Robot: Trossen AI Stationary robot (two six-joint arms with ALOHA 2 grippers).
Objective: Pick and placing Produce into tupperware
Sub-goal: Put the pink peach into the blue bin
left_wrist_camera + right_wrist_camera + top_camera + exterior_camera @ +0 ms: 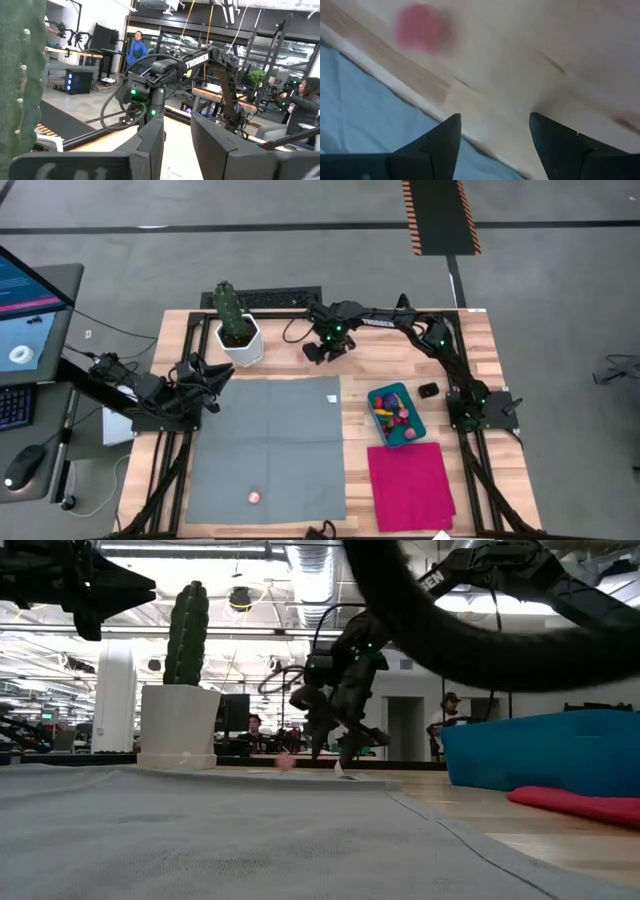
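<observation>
Grey concrete floor (300,240) spreads around the wooden surface (355,395), with a black strip edged in orange hazard stripes (440,215) running away from it. A monitor (25,305) glows on a desk at one side, a mouse (20,468) lying nearby. Overhead, exposed ducts (300,560) and bright strip lights (230,585) cross the ceiling, and people (136,47) stand farther back among racks.

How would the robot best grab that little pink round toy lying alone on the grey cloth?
Probably from straight above, closing across the middle of the little pink round toy: it looks rounded and lies alone on the flat grey cloth, so no side is blocked.
</observation>
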